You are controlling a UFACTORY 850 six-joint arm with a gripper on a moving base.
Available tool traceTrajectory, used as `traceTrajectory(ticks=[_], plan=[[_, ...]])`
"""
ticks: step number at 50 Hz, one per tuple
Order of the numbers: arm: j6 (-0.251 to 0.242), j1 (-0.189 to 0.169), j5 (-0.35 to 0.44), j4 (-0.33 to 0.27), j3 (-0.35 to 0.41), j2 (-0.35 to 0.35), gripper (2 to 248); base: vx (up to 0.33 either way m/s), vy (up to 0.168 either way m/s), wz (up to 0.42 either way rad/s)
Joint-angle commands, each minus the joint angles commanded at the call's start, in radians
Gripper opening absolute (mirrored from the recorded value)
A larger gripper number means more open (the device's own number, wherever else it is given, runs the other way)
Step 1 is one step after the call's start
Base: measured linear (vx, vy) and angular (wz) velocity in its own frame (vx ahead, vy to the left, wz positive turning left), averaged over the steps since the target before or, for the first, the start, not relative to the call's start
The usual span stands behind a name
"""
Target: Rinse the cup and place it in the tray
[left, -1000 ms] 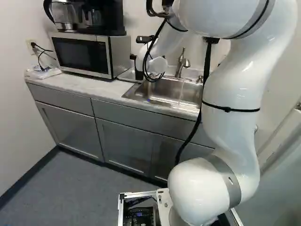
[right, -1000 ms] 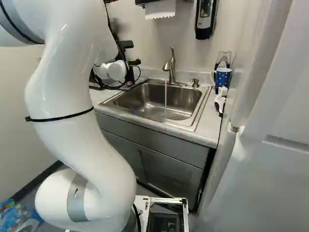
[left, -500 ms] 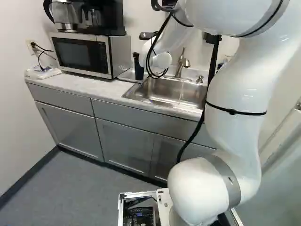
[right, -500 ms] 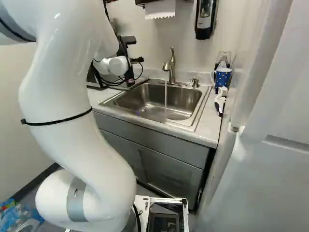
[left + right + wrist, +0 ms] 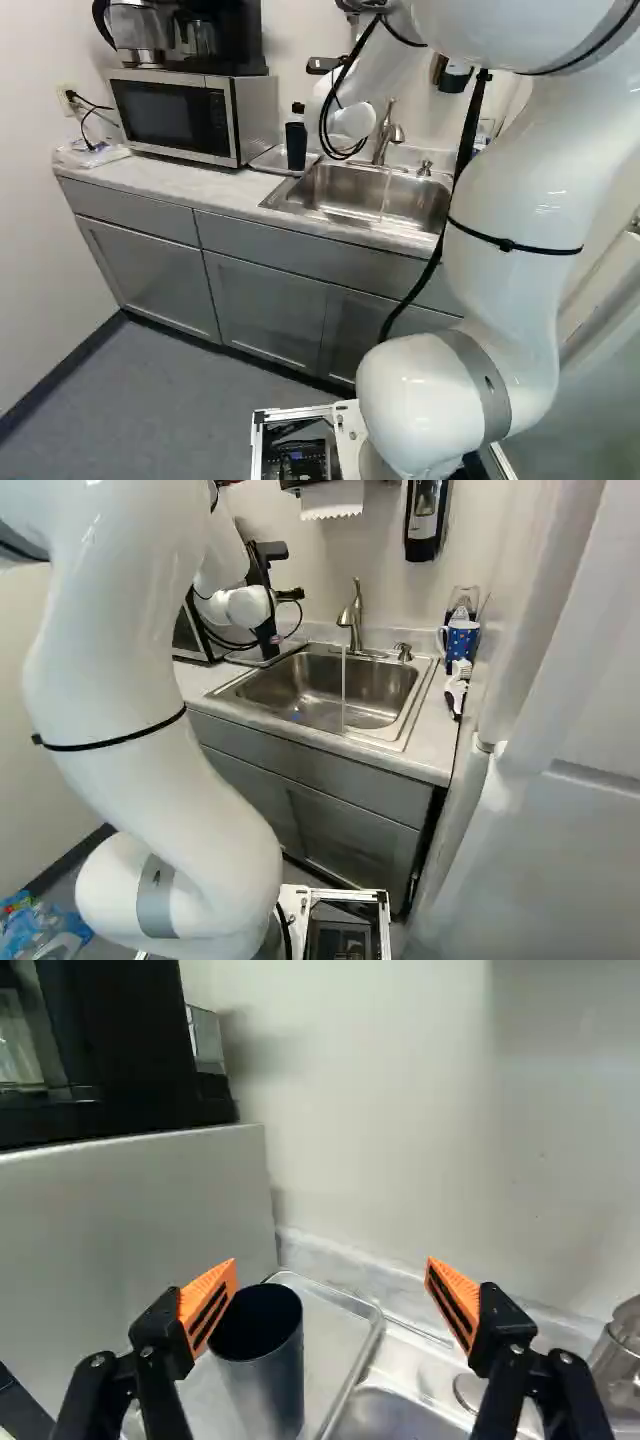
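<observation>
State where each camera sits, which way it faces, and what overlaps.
Left base view: on the base, behind and left of the arm, looking ahead and down at microwave and sink; arm at right.
Right base view: behind and right, facing sink and faucet; arm at left. Both share the sink.
Wrist view: along the open gripper, toward dark cup and tray; both fingers show.

"What finishes do we see in the right base view?"
"At its centre, we see a shiny metal sink (image 5: 320, 702); at the top, a paper towel (image 5: 333, 498)."
"And at the right of the left base view?"
"We see the arm's (image 5: 510, 215) smooth, glossy shell."
"In the wrist view, we find the cup (image 5: 272, 1385) dark and smooth, the tray (image 5: 332, 1325) glossy."
</observation>
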Motion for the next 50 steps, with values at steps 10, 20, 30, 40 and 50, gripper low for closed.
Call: traceTrajectory(ticks=[10,20,30,40,50], plan=[[0.000,-0.018,-0.014,0.000,-0.008,0.012,247,0.000,0.000,0.000],[0.000,-0.037,-0.032,0.000,-0.018,0.022,247,0.000,0.000,0.000],[0.000,-0.056,-0.051,0.000,-0.028,0.032,247,0.000,0.000,0.000],[0.000,-0.076,-0.071,0.000,-0.040,0.040,247,0.000,0.000,0.000],[0.000,-0.095,-0.093,0.000,-0.057,0.044,247,0.000,0.000,0.000]])
